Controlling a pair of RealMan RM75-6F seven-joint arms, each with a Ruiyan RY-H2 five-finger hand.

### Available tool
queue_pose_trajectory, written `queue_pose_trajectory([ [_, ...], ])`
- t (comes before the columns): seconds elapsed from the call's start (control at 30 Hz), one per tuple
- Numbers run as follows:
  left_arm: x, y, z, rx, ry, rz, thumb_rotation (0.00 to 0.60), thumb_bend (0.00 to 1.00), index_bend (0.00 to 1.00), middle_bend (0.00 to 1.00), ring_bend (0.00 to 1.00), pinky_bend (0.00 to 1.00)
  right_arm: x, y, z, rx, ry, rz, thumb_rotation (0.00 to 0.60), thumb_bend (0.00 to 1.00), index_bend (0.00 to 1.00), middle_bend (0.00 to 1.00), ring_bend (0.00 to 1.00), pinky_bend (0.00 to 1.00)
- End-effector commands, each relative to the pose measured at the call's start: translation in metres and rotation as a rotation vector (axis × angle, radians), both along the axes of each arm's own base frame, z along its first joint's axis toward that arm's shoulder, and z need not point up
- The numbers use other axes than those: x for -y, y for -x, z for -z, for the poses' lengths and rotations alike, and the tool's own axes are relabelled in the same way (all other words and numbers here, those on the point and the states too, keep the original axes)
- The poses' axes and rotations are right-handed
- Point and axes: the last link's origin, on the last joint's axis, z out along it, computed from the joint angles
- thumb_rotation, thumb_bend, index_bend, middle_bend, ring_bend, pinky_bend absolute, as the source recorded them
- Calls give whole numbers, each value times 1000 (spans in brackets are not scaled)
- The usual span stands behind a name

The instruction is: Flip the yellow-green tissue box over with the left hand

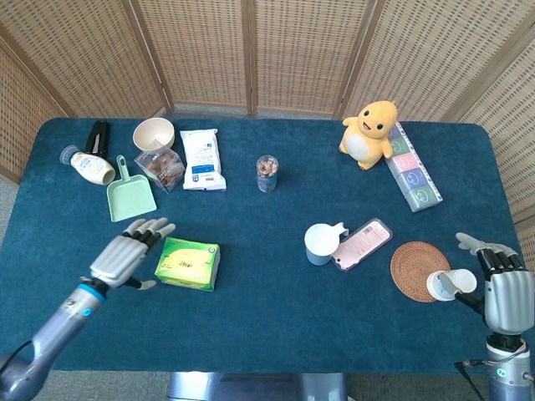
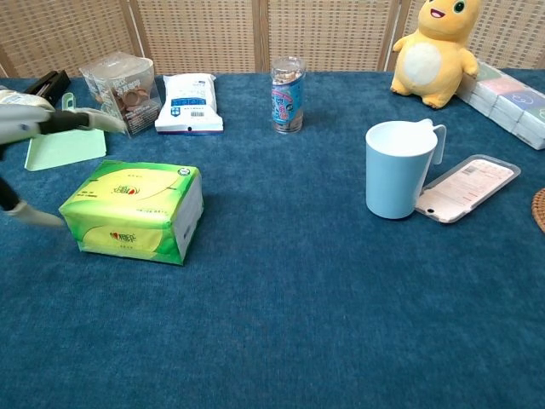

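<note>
The yellow-green tissue box (image 1: 188, 262) lies flat on the blue table, left of centre; the chest view shows the tissue box (image 2: 134, 210) with its printed top up. My left hand (image 1: 127, 252) hovers just left of the box, fingers spread and empty, thumb reaching toward the box's near left side. In the chest view only the left hand's fingertips (image 2: 51, 122) and thumb enter from the left edge, close to the box. My right hand (image 1: 498, 286) hovers at the table's right front edge, holding a small white cup.
A green dustpan (image 1: 129, 192), a clear snack box (image 1: 160, 164), a bowl (image 1: 154, 134), a white packet (image 1: 201, 159) and a bottle (image 1: 89, 165) lie behind the left hand. A blue mug (image 1: 320, 243), phone case (image 1: 364, 243), woven coaster (image 1: 419, 270), small jar (image 1: 267, 173) and yellow plush toy (image 1: 369, 132) stand further right.
</note>
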Motion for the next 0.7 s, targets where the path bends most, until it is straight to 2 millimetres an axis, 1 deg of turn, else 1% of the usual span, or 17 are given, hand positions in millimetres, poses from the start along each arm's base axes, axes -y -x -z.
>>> queue_pose_trajectory([
  [0.03,-8,-21,24,-10,30,25,600,21,31,0,0,12,0,1,-1,3,0,2,600,36,278,432,446,379],
  [0.07,-9,-24,28,-18,29,32,600,21,50,7,0,45,0,1,-1,2,0,1,600,35,278,432,446,379],
  [0.13,-11,-28,35,-35,20,40,600,21,131,95,51,181,-1,1,-1,3,-1,0,600,36,277,433,446,379],
  [0.2,-13,-32,39,-45,1,42,600,23,247,287,217,381,-1,1,-1,3,-3,-2,600,37,278,432,446,379],
  [0.27,-14,-35,43,-54,-22,47,600,24,293,376,303,454,-1,1,-1,3,-4,-2,600,37,278,432,446,379],
  [0.37,-13,-35,46,-63,-46,37,600,24,309,391,319,469,-1,1,-1,2,-5,-2,600,37,278,432,446,379],
  [0.5,-11,-32,44,-63,-45,23,600,24,315,391,319,469,0,1,0,-3,-9,0,600,36,278,432,446,379],
  [0.63,-6,-31,37,-33,-5,-2,600,24,318,388,319,468,0,2,2,-10,-15,6,600,38,277,432,446,379],
  [0.7,-3,-32,31,25,48,-50,600,24,322,388,319,467,0,2,3,-13,-16,8,600,37,278,433,446,379],
])
